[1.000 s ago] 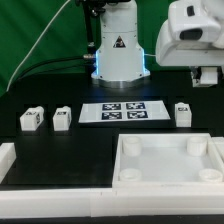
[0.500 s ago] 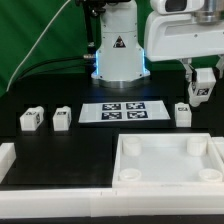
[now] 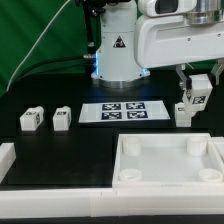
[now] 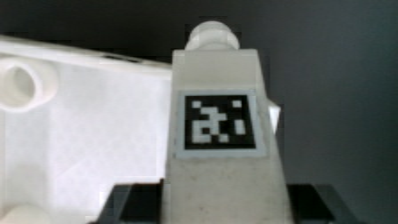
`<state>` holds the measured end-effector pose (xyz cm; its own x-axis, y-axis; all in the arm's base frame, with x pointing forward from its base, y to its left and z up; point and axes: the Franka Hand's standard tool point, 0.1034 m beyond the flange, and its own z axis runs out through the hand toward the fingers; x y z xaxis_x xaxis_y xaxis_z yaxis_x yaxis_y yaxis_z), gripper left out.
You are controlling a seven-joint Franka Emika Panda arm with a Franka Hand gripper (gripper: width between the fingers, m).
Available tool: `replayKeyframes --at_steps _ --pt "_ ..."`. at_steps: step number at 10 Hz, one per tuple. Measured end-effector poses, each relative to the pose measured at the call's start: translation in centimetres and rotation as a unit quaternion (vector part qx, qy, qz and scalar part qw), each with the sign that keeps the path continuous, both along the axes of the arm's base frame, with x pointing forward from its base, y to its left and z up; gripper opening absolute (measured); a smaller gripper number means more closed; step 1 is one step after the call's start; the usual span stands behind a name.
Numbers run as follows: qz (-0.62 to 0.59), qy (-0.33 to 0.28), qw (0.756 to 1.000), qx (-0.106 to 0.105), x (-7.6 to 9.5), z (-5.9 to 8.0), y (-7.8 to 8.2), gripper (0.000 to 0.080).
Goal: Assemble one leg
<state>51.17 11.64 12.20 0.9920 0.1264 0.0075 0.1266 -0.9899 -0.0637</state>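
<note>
The gripper (image 3: 196, 96) is clenched on the leg (image 4: 222, 130), held upright off the table; it hangs past the marker board's (image 3: 122, 112) end on the exterior view's right; another leg (image 3: 183, 114) lies near that end.

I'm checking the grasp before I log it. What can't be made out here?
Base of the leg: wrist view, hidden by the claw and the picture's edge.
Fingertips of the claw: exterior view, too small and blurred.
Near right corner of the tray: exterior view, cut off by the edge.
Tags on the loose legs: exterior view, too small to read.
</note>
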Motion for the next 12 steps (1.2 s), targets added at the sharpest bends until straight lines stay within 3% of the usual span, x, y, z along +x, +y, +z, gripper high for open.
replayKeyframes --at_steps 2,3,5,8,9,11,12 --pt "0.011 -0.024 1.000 0.003 0.4 0.0 -0.2 0.0294" --pt "0.040 -0.034 0.999 0.001 0.9 0.1 -1.5 0.0294" --pt "0.063 -0.043 0.997 0.001 3.9 0.9 -3.0 0.0294" --pt "0.073 -0.065 0.995 0.007 8.6 1.3 -3.0 0.0294" --pt "0.072 -0.079 0.994 0.007 9.4 1.4 -3.0 0.0294" --pt "0.071 -0.089 0.993 0.007 9.3 1.2 -3.0 0.0294" --pt "0.071 -0.133 0.989 0.006 10.1 1.4 -3.2 0.0294"
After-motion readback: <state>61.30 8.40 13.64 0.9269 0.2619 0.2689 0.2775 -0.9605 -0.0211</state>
